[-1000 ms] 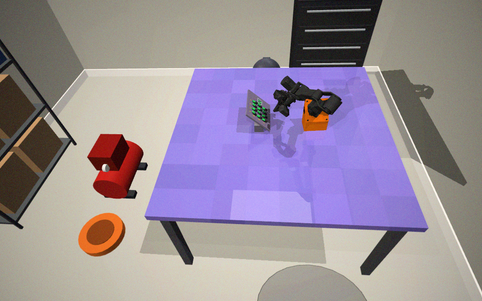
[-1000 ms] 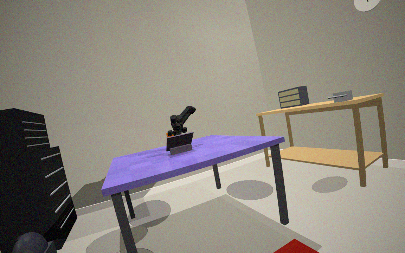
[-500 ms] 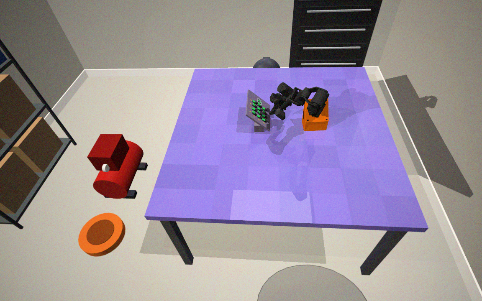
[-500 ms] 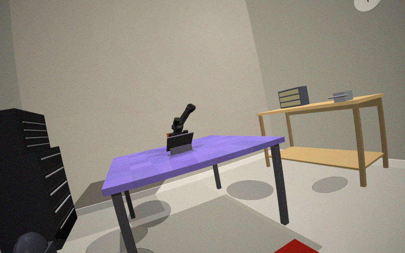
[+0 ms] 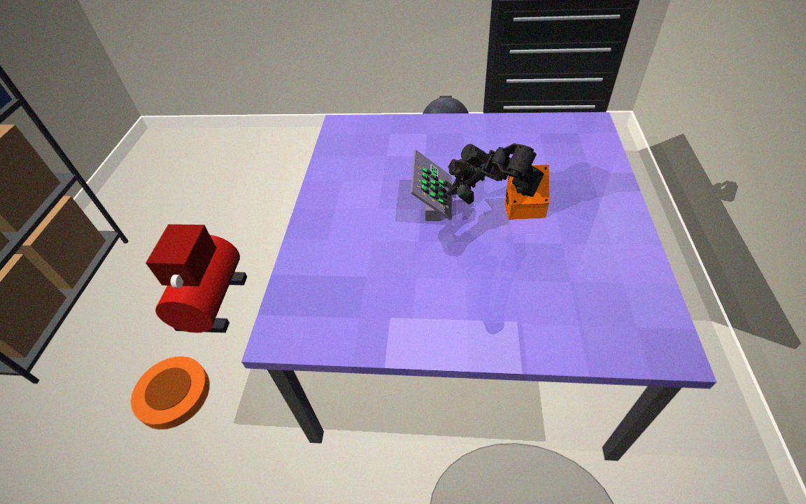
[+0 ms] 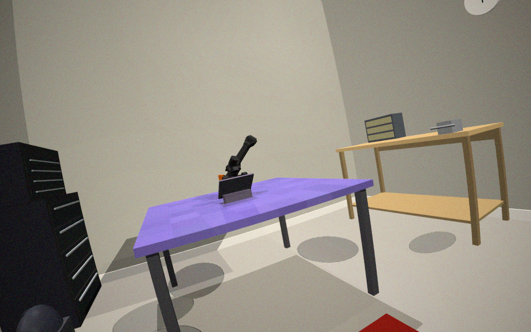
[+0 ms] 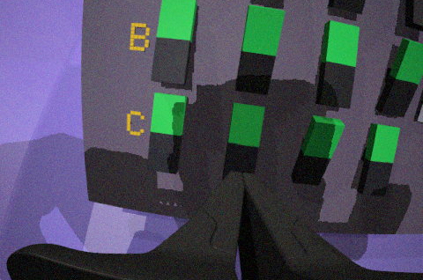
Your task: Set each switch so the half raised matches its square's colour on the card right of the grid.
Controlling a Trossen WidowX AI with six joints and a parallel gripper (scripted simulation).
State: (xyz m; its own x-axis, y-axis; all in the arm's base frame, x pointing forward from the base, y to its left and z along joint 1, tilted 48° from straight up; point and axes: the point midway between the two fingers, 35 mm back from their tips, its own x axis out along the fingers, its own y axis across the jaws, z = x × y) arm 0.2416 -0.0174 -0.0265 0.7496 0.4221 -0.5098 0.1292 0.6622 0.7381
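Observation:
My gripper (image 7: 239,180) (image 5: 450,192) is shut and empty, its tips at the near end of switch C2 (image 7: 247,125) in the wrist view. I cannot tell if they touch it. The tilted grey panel (image 7: 110,73) (image 6: 234,185) carries rows of green and dark grey switches. Row B shows B1 (image 7: 177,18), B2 (image 7: 263,30), B3 (image 7: 341,43) and B4 (image 7: 409,62). Row C also has C1 (image 7: 163,114), C3 (image 7: 319,139) and C4 (image 7: 382,144). Row A is cut off at the top. The raised halves are hard to tell. The card (image 5: 434,169) is tiny in the top view.
The panel stands on a small foot (image 5: 432,215) on the purple table (image 5: 331,250). The arm's orange base (image 5: 528,208) is on the other side of the gripper. The arm's shadow falls across the panel's lower part.

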